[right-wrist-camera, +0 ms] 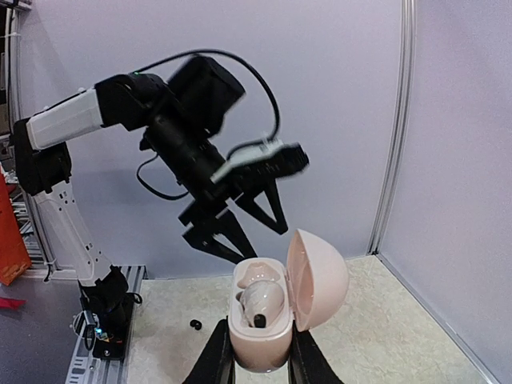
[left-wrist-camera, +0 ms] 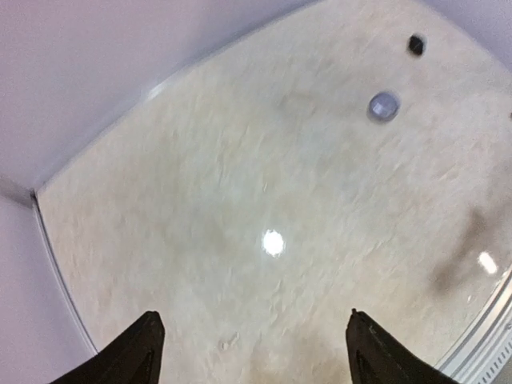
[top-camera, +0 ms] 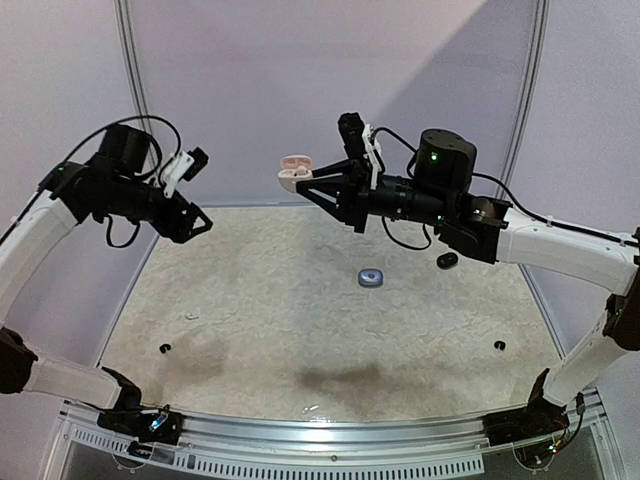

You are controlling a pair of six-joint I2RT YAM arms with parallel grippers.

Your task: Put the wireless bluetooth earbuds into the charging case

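Nearest the bases, the speckled beige table (top-camera: 300,330) carries a tiny black speck (top-camera: 165,348) on the left and another speck (top-camera: 499,345) on the right, both too small to identify. Farther in lie a small rounded silvery-grey piece (top-camera: 371,278) and, just beyond it to the right, a small rounded black piece (top-camera: 447,260), both well apart from the arms; whether these are cases or buds I cannot tell. Above the far half of the table both arms are raised. The right gripper (right-wrist-camera: 259,360) has its two fingers pressed against the sides of a pale pink egg-shaped plastic charging case (right-wrist-camera: 258,340). It grips low on the body, with the case upright and the hinged lid swung open to one side, probably so the wells face up and can be reached. A pale earbud with a dark tip (right-wrist-camera: 262,302) sits in the front well; the rear well is partly hidden. The left gripper (left-wrist-camera: 252,316) hangs opposite, near the case, jaws spread wide with nothing between them, seemingly free to fetch another bud.
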